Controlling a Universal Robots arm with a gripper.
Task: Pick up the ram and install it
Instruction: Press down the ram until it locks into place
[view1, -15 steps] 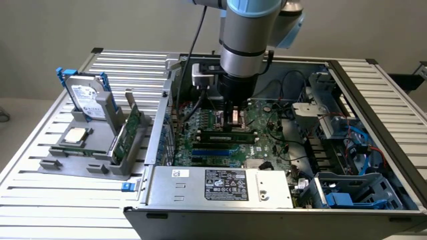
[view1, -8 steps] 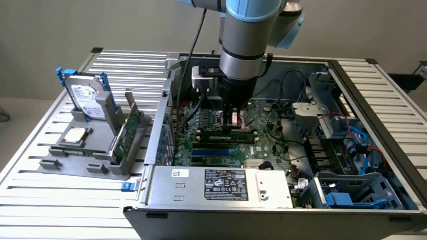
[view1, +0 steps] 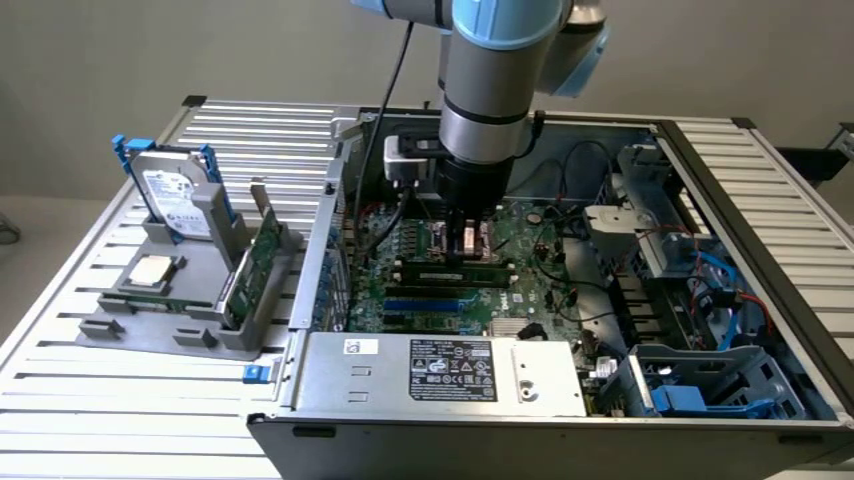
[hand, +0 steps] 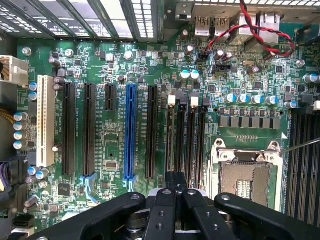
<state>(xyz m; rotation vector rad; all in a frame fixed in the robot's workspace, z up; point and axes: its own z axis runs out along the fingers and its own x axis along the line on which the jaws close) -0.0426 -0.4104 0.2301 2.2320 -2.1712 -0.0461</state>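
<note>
The robot arm reaches down into the open computer case (view1: 747, 300), and its claw (view1: 467, 243) sits low over the green motherboard (view1: 534, 290), right above the ram (view1: 454, 270). The ram is a long thin green stick, and it lies along one of the black slots in the middle of the board. The claw's two fingers (hand: 170, 197) are pressed together, with nothing between them. Their tips seem to rest on the top edge of the ram, but the claw hides that spot, so I cannot be sure it is touching. In the wrist view the fingers point at the row of black ram slots (hand: 186, 135) just beside the silver chip socket (hand: 246, 175). What could go wrong? If the stick is not lined up with its slot, a push could bend it or leave one end sticking up. If the claw slides off the thin edge, it could bump the small parts on the board. Now the count: I see one ram, one arm and one claw. On the desk (view1: 134, 400) outside the case stands a gray holder (view1: 174, 320) with one silver hard drive (view1: 174, 195) with blue rails and one wider green card (view1: 256, 265). The board has one blue slot (hand: 130, 130) and one white slot (hand: 46, 120).
</note>
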